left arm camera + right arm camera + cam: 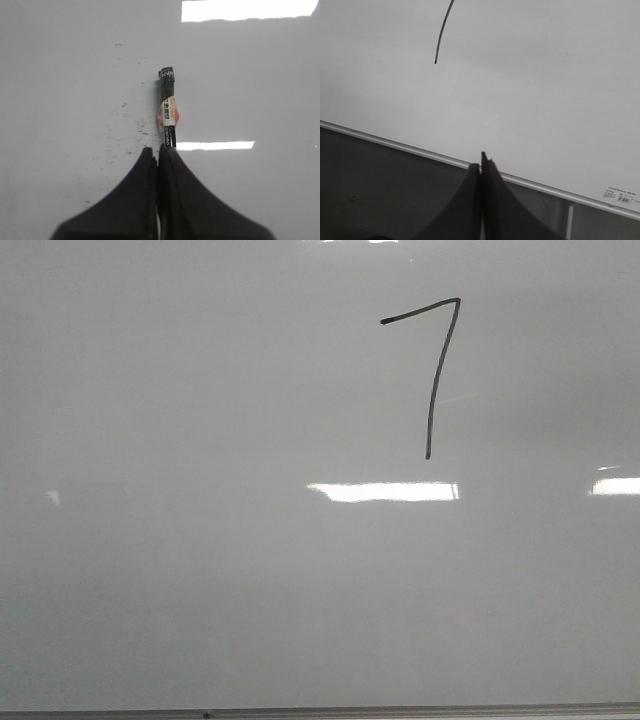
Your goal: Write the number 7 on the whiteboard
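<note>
Front view: the whiteboard (pixel 200 570) fills the frame, glossy pale grey; thin grey metal frame edge (pixel 400 711) runs along the bottom; bright rectangular glare patches (pixel 385 492) sit below mid-board, a further one at the right edge. The number 7 (pixel 432 390) is drawn in dark marker in the upper right part of the board; slanted top bar rising to the right, long slightly curved downstroke ending just above the central glare patch. Neither arm shows in this view.

Left wrist view: left gripper (pixel 160 157) has its fingers pressed together, nothing between them; a black marker (pixel 168 107) lies on the board surface just beyond the fingertips; a pale label with dark print wraps its mid-barrel; far end is capped or taped in black with white lettering. Small dark specks (pixel 125 135) scatter on the board beside the marker.

Right wrist view: right gripper (pixel 481 167) has its fingers closed flush, nothing between them; it sits over the board's frame edge (pixel 395 144), dark surface (pixel 370 190) beyond; lower tail of the 7's downstroke visible on the board, well apart from the fingertips; a small printed sticker (pixel 620 196) lies near the board's corner.
</note>
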